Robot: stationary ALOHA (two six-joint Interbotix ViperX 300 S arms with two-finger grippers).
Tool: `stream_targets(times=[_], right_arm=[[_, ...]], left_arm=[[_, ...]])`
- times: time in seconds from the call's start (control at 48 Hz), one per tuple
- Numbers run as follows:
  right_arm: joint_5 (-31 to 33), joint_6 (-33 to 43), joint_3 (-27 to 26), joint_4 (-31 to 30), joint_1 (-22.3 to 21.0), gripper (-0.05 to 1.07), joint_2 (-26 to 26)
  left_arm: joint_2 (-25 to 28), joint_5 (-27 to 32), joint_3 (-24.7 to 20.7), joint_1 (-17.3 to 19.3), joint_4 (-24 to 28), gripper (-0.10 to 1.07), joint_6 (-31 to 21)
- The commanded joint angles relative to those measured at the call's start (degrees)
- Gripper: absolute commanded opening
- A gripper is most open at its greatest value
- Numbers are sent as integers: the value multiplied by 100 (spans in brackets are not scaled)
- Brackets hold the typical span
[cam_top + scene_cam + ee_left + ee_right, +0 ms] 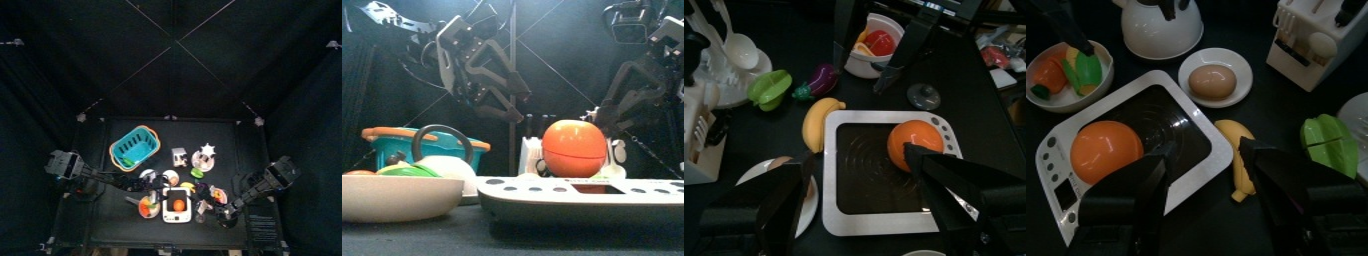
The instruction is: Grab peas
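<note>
A green lobed toy vegetable [770, 88] lies on the table beside a purple eggplant [822, 78]. It also shows in the right wrist view [1331, 140]. My left gripper [858, 215] is open and empty above the white toy cooktop [851, 125], which carries an orange ball [918, 140]. My right gripper [1213, 195] is open and empty over the same cooktop [1166, 100], with the green piece off to one side of it. Both grippers hang above the table in the front view, the left [476, 75] and the right [629, 95].
A banana [822, 122] lies against the cooktop's edge. A white bowl [1100, 85] holds an orange piece and a yellow-green piece. Also here are a small bowl with a brown egg [1213, 78], a white kettle [1160, 28], a white rack [1313, 45] and a teal basket [135, 147].
</note>
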Motion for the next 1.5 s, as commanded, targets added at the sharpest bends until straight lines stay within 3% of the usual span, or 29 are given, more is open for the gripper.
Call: stream_targets(times=[0.0, 0.271, 0.458, 0.521, 0.75, 0.958, 1.042, 1.479], right_arm=[[18, 0, -53, 0, 0, 88, -158], [26, 0, -53, 0, -18, 88, -149], [18, 9, -62, -18, -53, 88, -149], [18, 9, -62, -18, -62, 88, -141], [9, 9, -62, 0, -114, 88, -132], [0, 35, -26, 0, -114, 88, -97], [0, 35, -18, 0, -114, 88, -97], [-26, 44, -53, -158, -255, 88, -97]], left_arm=[[-211, 0, -35, 18, 18, 102, 0], [-1239, 378, 439, 562, -360, 102, 0], [-2312, 1301, 756, 1415, -114, 102, 53], [-2575, 1696, 817, 1687, 237, 103, 132], [-3226, 3182, 870, 2777, 2259, 102, 352], [-3234, 3762, 1020, 3480, 3937, 102, 360], [-3199, 3990, 1090, 3612, 4228, 102, 352], [-3146, 6284, 773, 3771, 3639, 102, 396]])
